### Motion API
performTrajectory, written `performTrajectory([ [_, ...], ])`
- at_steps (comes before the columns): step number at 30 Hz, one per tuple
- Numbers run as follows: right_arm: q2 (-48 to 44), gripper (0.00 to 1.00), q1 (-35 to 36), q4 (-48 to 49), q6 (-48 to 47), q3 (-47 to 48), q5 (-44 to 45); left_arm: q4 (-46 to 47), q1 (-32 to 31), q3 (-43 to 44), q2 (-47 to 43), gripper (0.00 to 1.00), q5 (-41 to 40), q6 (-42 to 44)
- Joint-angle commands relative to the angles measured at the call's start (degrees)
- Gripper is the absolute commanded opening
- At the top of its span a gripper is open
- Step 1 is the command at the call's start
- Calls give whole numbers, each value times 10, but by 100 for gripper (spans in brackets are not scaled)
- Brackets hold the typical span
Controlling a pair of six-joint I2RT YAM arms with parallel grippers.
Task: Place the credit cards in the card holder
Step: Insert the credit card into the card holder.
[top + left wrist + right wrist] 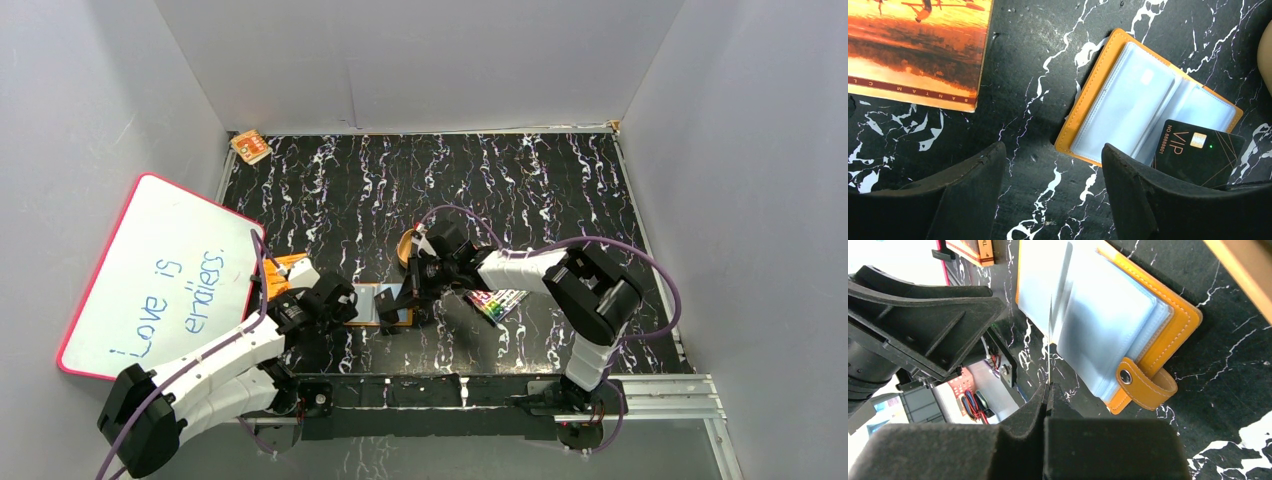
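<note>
The card holder (1128, 95) lies open on the black marbled table, orange outside, light-blue plastic sleeves inside; its snap tab (1144, 382) points toward my right gripper. A black credit card (1198, 150) marked VIP stands over the holder's right half, its edge at the sleeves. My right gripper (1047, 390) is shut on that card, seen edge-on as a thin line (1049, 340). My left gripper (1050, 185) is open and holds nothing; it hovers just off the holder's near-left edge, one finger (1128, 195) overlapping the corner. In the top view the holder (372, 304) sits between both grippers.
An orange printed booklet (918, 45) lies left of the holder. A tan tray (408, 243) is behind the right gripper, and a pack of coloured markers (500, 303) lies to its right. A whiteboard (160, 275) leans at the left wall. A small orange item (250, 147) sits far left.
</note>
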Motion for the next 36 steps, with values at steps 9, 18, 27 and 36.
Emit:
performTrajectory([
  [9, 25, 0, -7, 60, 51, 19, -6, -10, 0, -2, 9, 65, -39, -12],
  [18, 21, 0, -10, 52, 59, 8, 7, -2, 0, -15, 16, 64, -30, -21],
  [27, 18, 0, -10, 62, 66, -10, 4, 14, 0, -31, 24, 63, -10, -24],
  [36, 33, 0, -10, 74, 72, 4, -5, 20, 0, -35, 25, 62, 0, -23],
])
